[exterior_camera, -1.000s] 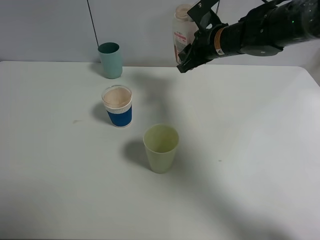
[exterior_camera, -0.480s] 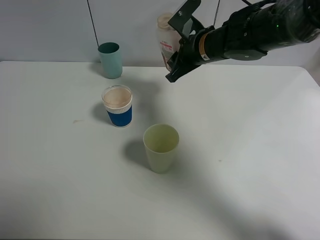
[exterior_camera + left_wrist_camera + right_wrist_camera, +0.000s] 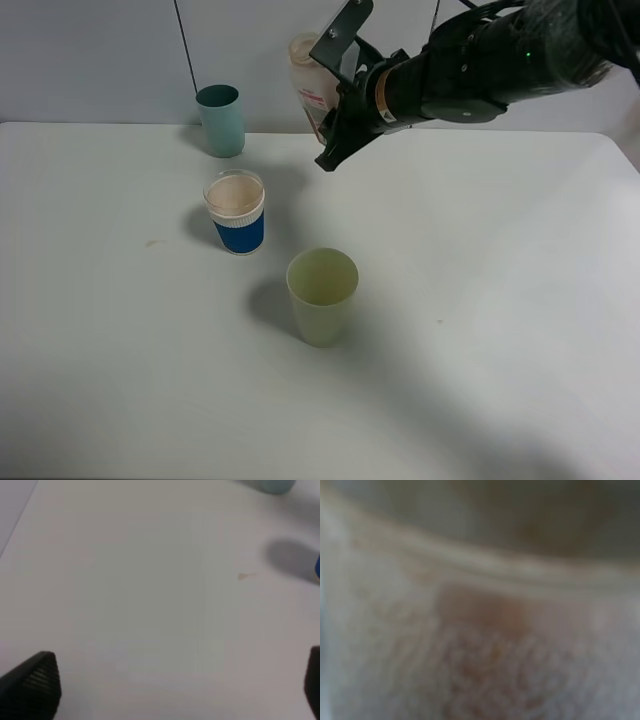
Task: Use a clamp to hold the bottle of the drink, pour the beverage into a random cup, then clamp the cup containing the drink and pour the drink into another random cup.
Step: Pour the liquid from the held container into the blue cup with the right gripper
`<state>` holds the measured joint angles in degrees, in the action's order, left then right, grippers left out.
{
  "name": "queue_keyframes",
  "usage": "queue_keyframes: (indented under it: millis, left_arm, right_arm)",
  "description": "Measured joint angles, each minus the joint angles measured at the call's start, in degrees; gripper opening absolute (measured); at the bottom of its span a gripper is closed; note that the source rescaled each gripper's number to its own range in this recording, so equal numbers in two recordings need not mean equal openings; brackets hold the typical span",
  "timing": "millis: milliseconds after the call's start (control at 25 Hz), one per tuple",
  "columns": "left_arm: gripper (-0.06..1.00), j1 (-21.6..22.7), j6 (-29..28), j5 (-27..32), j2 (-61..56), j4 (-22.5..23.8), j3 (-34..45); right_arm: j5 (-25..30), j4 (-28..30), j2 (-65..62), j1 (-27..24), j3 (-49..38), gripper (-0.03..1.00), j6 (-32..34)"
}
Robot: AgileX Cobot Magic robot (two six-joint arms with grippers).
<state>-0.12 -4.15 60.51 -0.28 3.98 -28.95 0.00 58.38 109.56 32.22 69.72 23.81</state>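
My right gripper is shut on the bottle, a small clear one with a white-and-pink label, held in the air above the table's back edge with its neck leaning left. The right wrist view shows only a blurred close-up of the bottle. The blue-and-white paper cup stands left of centre, with pinkish-brown beverage near its rim. The teal cup stands behind it by the wall. My left gripper is open over bare table; only its black fingertips show.
A pale green cup stands in the middle of the white table, in front of the blue cup. A small stain marks the table left of the blue cup. A black cable runs down the back wall.
My right gripper has carried the bottle to the left along the back of the table and tilted its neck further left. The cups and the left gripper have not moved.
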Motion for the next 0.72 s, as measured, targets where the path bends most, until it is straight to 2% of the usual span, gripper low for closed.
queue_keyframes:
  millis: [720]
  left_arm:
    - [0.99,0.0,0.0,0.0,0.0,0.0,0.0]
  right_arm:
    - [4.67,0.55,1.19,3.42,1.66,0.01,-5.4]
